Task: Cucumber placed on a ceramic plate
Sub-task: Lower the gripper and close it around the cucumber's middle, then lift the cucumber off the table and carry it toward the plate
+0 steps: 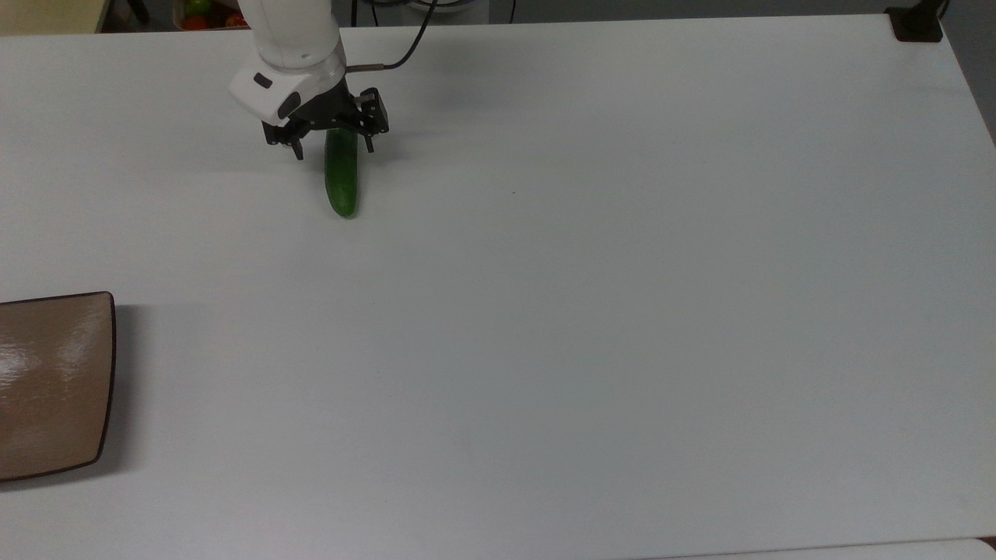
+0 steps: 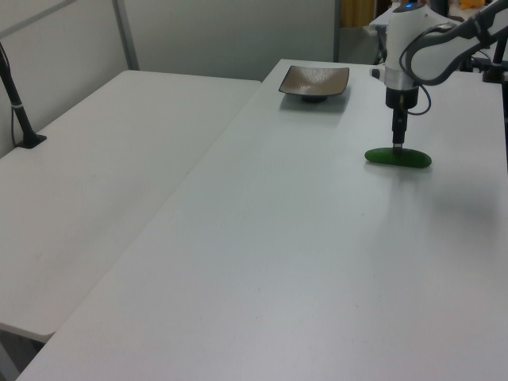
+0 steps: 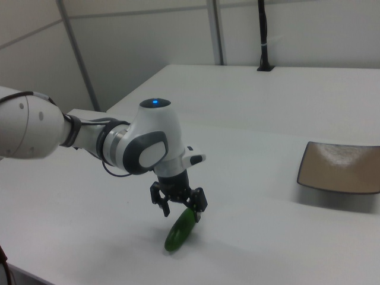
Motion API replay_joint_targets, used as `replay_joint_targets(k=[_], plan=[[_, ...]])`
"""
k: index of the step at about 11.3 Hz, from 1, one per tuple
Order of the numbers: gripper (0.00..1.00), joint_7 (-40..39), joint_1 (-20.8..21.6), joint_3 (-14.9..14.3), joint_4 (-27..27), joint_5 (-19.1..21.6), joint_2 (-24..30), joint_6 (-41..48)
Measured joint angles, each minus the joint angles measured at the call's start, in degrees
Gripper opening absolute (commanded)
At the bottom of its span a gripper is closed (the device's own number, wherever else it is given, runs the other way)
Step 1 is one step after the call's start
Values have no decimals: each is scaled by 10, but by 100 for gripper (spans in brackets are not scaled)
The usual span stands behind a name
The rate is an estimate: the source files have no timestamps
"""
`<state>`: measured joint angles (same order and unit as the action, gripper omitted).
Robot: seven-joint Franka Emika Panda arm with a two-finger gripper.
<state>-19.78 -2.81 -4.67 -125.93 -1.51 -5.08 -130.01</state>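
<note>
A short dark green cucumber [image 1: 341, 180] lies flat on a white bench [image 1: 622, 272]. In the top view it runs lengthwise up and down the picture, near the bench's far edge and toward the top view's left. In the left view the cucumber [image 2: 398, 157] lies crosswise, and in the right view the cucumber [image 3: 179, 230] points toward the camera, low in the picture.

The robot's hand [image 1: 330, 148] is lowered over the cucumber's far end. Its two black fingers are spread apart, one on each side of the cucumber, and have not closed on it. In the right view the hand [image 3: 180, 211] straddles the upper end of the cucumber with its fingertips still well above the bench. In the left view the hand [image 2: 398, 142] points straight down, its tip seeming to touch the cucumber's top.

A white arm [image 3: 89, 139] carries the hand, with a small blue light on top of its wrist.

The ceramic plate [image 1: 48, 381], square, glossy and brown with a thin dark rim, sits on the bench well apart from the cucumber, cut off by the top view's left edge. The plate [image 3: 341, 168] is at the right view's right, and the plate [image 2: 314, 81] sits farther back on the bench in the left view.
</note>
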Motion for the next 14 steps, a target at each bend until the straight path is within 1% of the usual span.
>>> replay_joint_targets(k=[2,4,5,6,7,9,11,13,14], plan=[[100,0,0,0,-16,0,-6,-26],[100,0,0,0,-20,0,-14,-36],[95,0,0,0,-20,0,-17,-38],[88,0,0,0,-20,0,-19,-38],[78,0,0,0,-23,-3,-19,-38],[51,0,-1,0,-27,-11,-19,-38],[30,0,-1,0,-28,-12,-19,-38],[12,0,-2,0,-28,-12,-18,-38],[9,0,-3,0,-28,-12,-18,-38]])
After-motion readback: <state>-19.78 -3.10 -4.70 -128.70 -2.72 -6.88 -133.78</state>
